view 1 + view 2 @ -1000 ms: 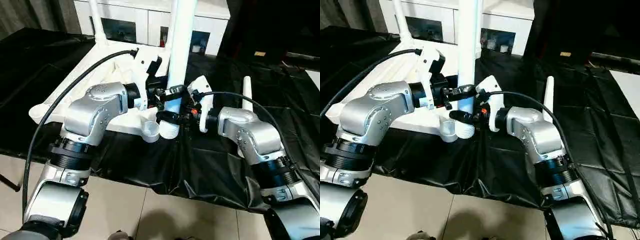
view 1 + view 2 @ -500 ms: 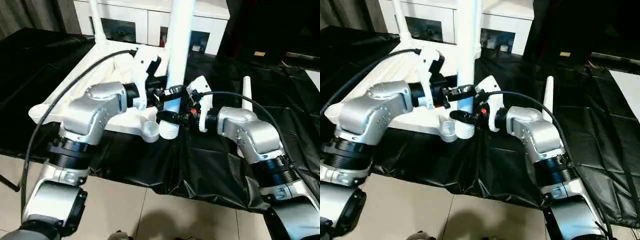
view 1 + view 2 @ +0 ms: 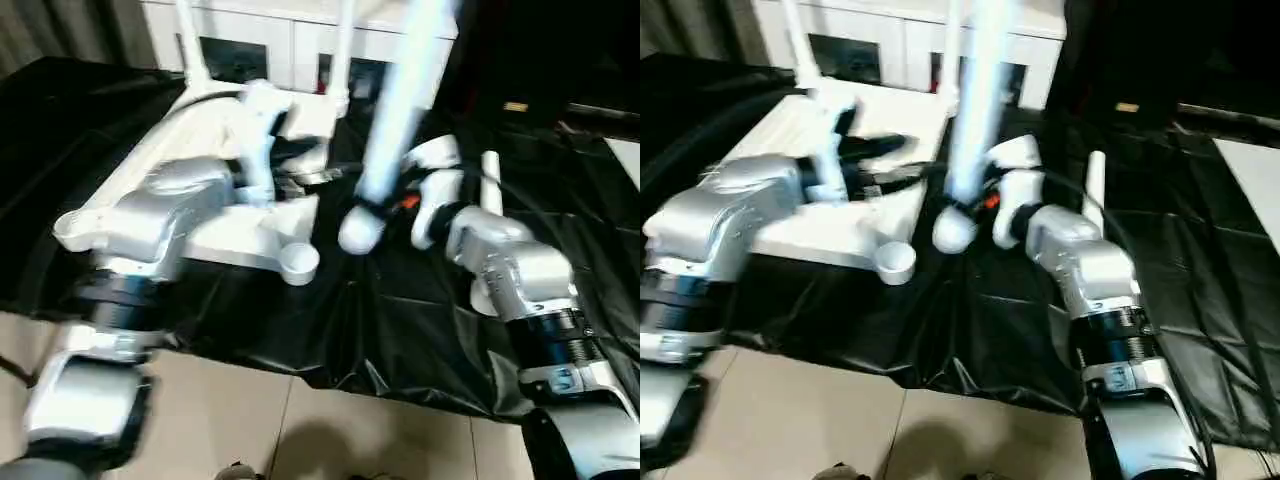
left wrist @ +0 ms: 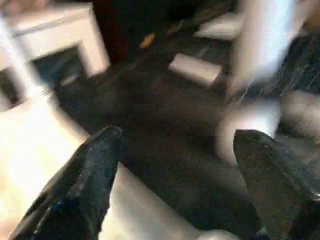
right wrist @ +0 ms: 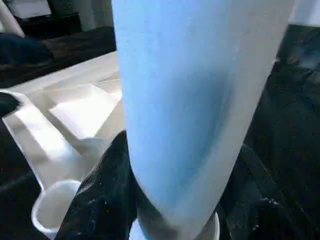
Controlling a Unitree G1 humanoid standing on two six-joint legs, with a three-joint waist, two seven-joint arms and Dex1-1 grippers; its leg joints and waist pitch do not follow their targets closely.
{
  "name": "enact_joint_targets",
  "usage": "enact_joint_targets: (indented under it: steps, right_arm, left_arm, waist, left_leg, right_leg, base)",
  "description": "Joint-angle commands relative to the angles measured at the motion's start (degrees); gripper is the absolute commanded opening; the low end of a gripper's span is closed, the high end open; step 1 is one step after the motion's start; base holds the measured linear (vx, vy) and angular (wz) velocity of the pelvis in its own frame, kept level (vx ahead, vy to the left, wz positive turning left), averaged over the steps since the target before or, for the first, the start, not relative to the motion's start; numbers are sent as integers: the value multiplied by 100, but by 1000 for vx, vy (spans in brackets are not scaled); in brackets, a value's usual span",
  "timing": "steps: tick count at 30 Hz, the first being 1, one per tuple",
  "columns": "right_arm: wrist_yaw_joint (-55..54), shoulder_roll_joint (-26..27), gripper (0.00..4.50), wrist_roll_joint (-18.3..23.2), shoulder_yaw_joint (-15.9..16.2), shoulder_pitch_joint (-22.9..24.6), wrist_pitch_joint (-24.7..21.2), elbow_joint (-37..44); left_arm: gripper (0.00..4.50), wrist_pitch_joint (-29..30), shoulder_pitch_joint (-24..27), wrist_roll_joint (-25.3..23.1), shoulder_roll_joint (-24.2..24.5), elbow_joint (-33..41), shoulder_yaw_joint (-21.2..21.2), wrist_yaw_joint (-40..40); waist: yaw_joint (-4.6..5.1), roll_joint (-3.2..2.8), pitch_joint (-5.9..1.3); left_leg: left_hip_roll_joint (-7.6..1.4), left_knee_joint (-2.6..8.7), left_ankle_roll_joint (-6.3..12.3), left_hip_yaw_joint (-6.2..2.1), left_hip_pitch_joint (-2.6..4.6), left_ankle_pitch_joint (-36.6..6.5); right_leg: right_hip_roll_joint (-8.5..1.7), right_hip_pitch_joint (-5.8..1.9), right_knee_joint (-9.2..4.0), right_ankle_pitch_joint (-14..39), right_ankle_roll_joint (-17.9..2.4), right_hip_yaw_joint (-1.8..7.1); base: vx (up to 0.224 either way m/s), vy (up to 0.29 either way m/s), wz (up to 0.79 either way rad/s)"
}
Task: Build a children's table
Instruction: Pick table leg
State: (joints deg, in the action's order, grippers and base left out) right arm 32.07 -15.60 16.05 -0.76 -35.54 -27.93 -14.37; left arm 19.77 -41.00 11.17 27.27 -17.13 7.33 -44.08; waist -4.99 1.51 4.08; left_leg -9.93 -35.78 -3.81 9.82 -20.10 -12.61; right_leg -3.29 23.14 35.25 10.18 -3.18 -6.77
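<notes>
Right hand [image 5: 172, 200] clamps the leg [image 3: 400, 110] near its thick end; left hand [image 4: 175, 165] gapes empty. Leg looks light, stiff, slippery.

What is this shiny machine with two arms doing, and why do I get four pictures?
It is a robot building a small table. Two pictures come from cameras in its head, looking down over its silver arms. The other two come from a camera on each wrist, looking along that hand's black fingers.

On the black cloth lies the white plastic tabletop, upside down, with a round corner socket that has no leg in it. Two thin white legs already stand up at its far side, and another white leg shows beside the right arm.

The right hand grips a long white round leg, tilted, next to that socket. The left hand is open, holding nothing.
</notes>
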Motion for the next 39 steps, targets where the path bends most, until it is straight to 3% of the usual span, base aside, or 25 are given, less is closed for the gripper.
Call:
enact_joint_targets:
  steps: [1,6,12,14,16,18,20,21,22,23,24,25,27,28,29,30,31,32,33,34,35,36,37,38,39]
  right_arm:
    - [-285,64,185,-181,43,290,47,499]
    - [-944,186,185,-399,-92,970,32,1357]
    - [-1574,599,185,-849,174,2100,680,2028]
    - [-1632,706,185,-770,159,2177,601,2070]
    - [-1704,827,185,-623,121,2201,486,2063]
    - [-1702,843,185,-577,125,2235,442,2091]
    - [-1632,857,185,-527,110,2299,444,2177]
    - [-1631,858,185,-526,109,2299,444,2178]
    - [-1627,869,185,-532,100,2319,421,2224]
    - [-1614,873,185,-533,95,2316,433,2209]
    - [-1610,878,185,-531,94,2305,428,2207]
    - [-1644,920,185,-521,79,2240,422,2091]
    - [-1655,924,185,-531,99,2254,445,2073]
    - [-1659,923,185,-526,108,2263,442,2073]
    - [-1692,933,185,-535,122,2287,440,2071]
    - [-1768,951,185,-568,127,2314,419,2087]
    - [-1791,960,185,-578,124,2317,408,2096]
    - [-1853,983,185,-577,94,2349,362,2125]
    - [-1892,1002,185,-569,73,2378,326,2149]
    - [-1892,1002,185,-569,73,2378,326,2149]
    - [-1930,1001,185,-577,61,2405,257,2159]
    - [-1933,971,185,-624,82,2438,235,2159]
    - [-1905,957,185,-617,89,2445,246,2163]
    - [-1882,948,185,-607,92,2453,260,2164]
    - [-1867,943,185,-599,92,2460,271,2164]
  left_arm:
    - [394,-176,250,-163,-186,27,-277,694]
    - [394,-335,1165,-173,-666,883,-940,1847]
    - [394,-586,2528,-696,-1515,1836,-1018,3357]
    - [394,-680,2694,-779,-1606,1937,-965,3524]
    - [394,-758,2839,-930,-1724,2070,-893,3714]
    - [394,-717,2911,-1020,-1761,2192,-841,3738]
    - [394,-458,2998,-1000,-1769,2419,-802,3684]
    - [394,-454,2999,-1000,-1769,2422,-801,3683]
    - [394,-411,3054,-1033,-1753,2526,-788,3695]
    - [394,-400,3079,-1034,-1743,2554,-782,3697]
    - [394,-379,3088,-1023,-1729,2580,-785,3691]
    - [394,-434,3033,-1085,-1685,2521,-766,3713]
    - [394,-412,3022,-1075,-1695,2503,-763,3712]
    - [394,-426,3019,-1089,-1699,2500,-755,3715]
    - [394,-419,3023,-1085,-1729,2505,-755,3732]
    - [394,-376,3041,-1083,-1785,2544,-745,3757]
    - [394,-340,3047,-1089,-1801,2567,-740,3765]
    - [394,-382,3056,-1063,-1840,2549,-740,3762]
    - [394,-419,3064,-1095,-1821,2551,-703,3750]
    - [394,-419,3064,-1095,-1821,2551,-703,3750]
    - [394,-402,3059,-1077,-1817,2541,-685,3722]
    - [394,-320,3081,-874,-1903,2542,-748,3674]
    - [394,-348,3083,-877,-1922,2535,-769,3710]
    - [394,-352,3088,-875,-1945,2530,-796,3754]
    - [394,-343,3092,-872,-1965,2528,-818,3789]
  waist:
    - [10,-179,-524]
    - [14,-108,-515]
    - [31,-72,-438]
    - [-65,-30,-436]
    - [-263,38,-417]
    - [-334,-66,-383]
    - [-320,-102,-371]
    - [-257,-138,-355]
    - [-200,-165,-353]
    - [-79,-223,-389]
    - [23,-241,-372]
    - [234,-263,-299]
    - [306,-289,-286]
    - [349,-247,-297]
    - [298,-228,-310]
    - [219,-15,-312]
    - [169,55,-341]
    - [160,-44,-374]
    - [250,-207,-336]
    - [336,-266,-338]
    - [476,-322,-371]
    - [539,-404,-364]
    - [587,-296,-336]
    - [588,-291,-303]
    - [602,-254,-272]
  left_leg:
    - [-369,387,157,-153,-4,216]
    - [-379,394,222,-140,-31,33]
    - [-333,428,214,-110,-31,-579]
    - [-249,306,566,-115,-101,-472]
    - [-292,-177,736,-304,-243,-368]
    - [-339,-350,539,-511,-369,-289]
    - [-271,-71,623,-457,-257,-163]
    - [-278,195,800,-333,-81,-382]
    - [-260,287,855,-242,15,-582]
    - [-243,425,953,-95,234,-1019]
    - [-227,507,989,-37,312,-1335]
    - [-256,847,705,215,322,-2750]
    - [-329,1090,307,482,242,-3709]
    - [-370,1144,268,499,189,-3806]
    - [-295,1125,9,595,205,-3782]
    - [-165,89,-12,336,519,-3339]
    - [-305,-473,368,-241,69,-1664]
    - [-275,-441,376,-518,-297,-876]
    - [-228,295,186,-540,-247,-1012]
    - [-222,433,-62,-395,32,-1779]
    - [-292,594,-606,-434,160,-2730]
    - [-305,778,-946,-508,79,-3405]
    - [-277,803,-915,-455,96,-3749]
    - [-257,824,-830,-429,101,-3973]
    - [-190,823,-651,-343,218,-4482]
  right_leg:
    - [-588,-428,-241,177,-795,458]
    - [-601,-451,-292,153,-1060,456]
    - [-614,-427,-505,1661,-539,462]
    - [-948,-528,-612,2311,-594,675]
    - [-1608,-605,-837,3033,-787,1119]
    - [-1707,-600,-849,3161,-1069,1157]
    - [-1258,-474,-749,2815,-1234,903]
    - [-954,-360,-685,2687,-1123,694]
    - [-789,-282,-627,2621,-1059,604]
    - [-562,-173,-503,2302,-920,418]
    - [-414,-80,-441,2150,-804,317]
    - [-144,24,-187,1833,-511,-20]
    - [-142,-39,177,1454,-267,-245]
    - [-182,-143,294,1342,-174,-243]
    - [-385,-159,62,1798,-106,-53]
    - [-1244,198,-945,3595,-12,519]
    - [-1984,-231,-1134,4487,14,1130]
    - [-1967,-580,-895,4144,-118,1066]
    - [-1013,-427,-671,3622,-246,435]
    - [-445,-85,-476,3143,-197,291]
    - [-220,-7,-248,1459,-262,321]
    - [-154,-129,-107,479,-261,305]
    - [-192,-145,-180,461,-189,317]
    - [-211,-153,-251,815,-130,332]
    - [-209,-131,-440,1815,36,304]
  base:
    - [0,0,0]
    - [0,0,0]
    - [0,0,0]
    - [0,0,0]
    - [0,0,0]
    - [-21,38,-4]
    - [-50,127,-3]
    - [-63,188,8]
    - [-64,215,17]
    - [-64,215,17]
    - [-68,219,21]
    - [-79,212,25]
    - [-81,193,27]
    - [-87,119,23]
    - [-87,119,23]
    - [-73,102,25]
    - [-6,173,-11]
    - [-6,173,-11]
    - [-6,219,-36]
    - [-71,137,6]
    - [-71,137,6]
    - [-83,110,18]
    - [-79,113,6]
    - [-79,113,6]
    - [-64,55,10]
